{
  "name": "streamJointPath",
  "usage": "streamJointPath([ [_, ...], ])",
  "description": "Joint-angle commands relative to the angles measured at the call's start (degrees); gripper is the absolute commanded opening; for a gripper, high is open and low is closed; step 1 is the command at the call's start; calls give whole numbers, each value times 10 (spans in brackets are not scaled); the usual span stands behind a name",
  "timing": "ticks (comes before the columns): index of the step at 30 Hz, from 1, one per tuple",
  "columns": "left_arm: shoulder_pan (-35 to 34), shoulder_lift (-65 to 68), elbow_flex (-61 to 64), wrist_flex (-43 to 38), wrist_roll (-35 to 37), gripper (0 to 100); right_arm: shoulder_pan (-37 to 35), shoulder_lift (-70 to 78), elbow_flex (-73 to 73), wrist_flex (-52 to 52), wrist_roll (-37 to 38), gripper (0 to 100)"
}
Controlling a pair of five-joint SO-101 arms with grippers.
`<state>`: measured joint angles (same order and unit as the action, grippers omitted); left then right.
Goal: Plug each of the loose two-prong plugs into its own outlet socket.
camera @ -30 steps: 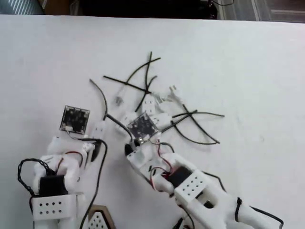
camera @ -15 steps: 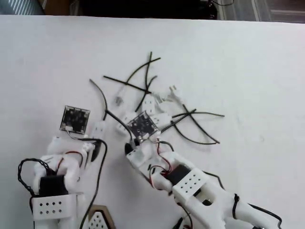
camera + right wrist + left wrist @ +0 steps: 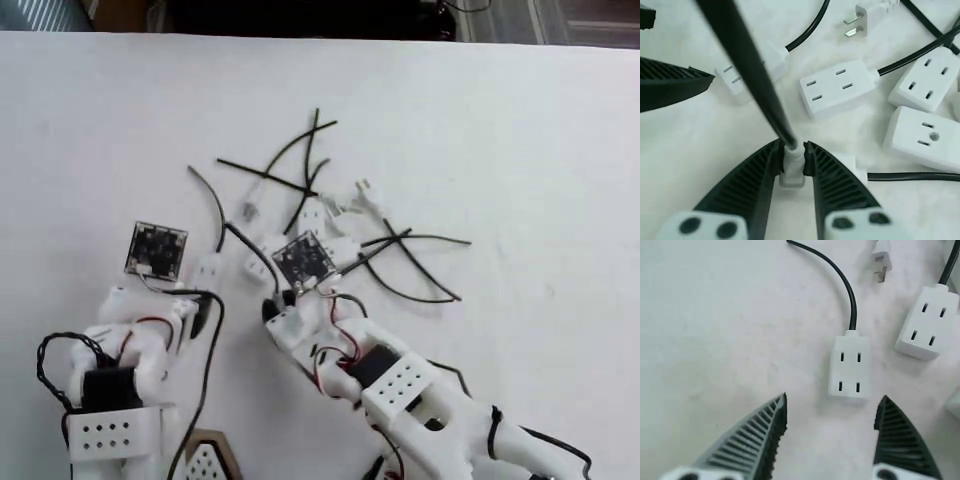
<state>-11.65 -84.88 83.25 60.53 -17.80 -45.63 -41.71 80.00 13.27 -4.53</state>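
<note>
Plug (image 3: 791, 174) in right claw (image 3: 792, 150) conceals its prongs.

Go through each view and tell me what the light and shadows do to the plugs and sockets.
High view: bright even light, the white sockets nearly melt into the white table. Left wrist view: soft shadow rims the socket block, slots plain. Right wrist view: the held plug's black cable crosses, hiding part of a small socket.

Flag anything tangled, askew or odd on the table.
Nothing looks damaged. The black cords lie crossed in a tangle mid-table, with white outlet blocks at mixed angles among them. The right gripper is shut on a white cord end whose cord lifts off the table beside that pile; it might snag.
</note>
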Motion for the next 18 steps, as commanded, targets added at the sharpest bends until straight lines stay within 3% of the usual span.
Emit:
streamJointPath([
  [1, -8, -7, -3, 0, -4, 283, 6, 3, -8, 15, -4, 17],
  [14, -8, -7, -3, 0, -4, 283, 3, 3, -21, 32, -20, 17],
  [18, -8, -7, -3, 0, -5, 283, 3, 3, -23, 75, 24, 17],
])
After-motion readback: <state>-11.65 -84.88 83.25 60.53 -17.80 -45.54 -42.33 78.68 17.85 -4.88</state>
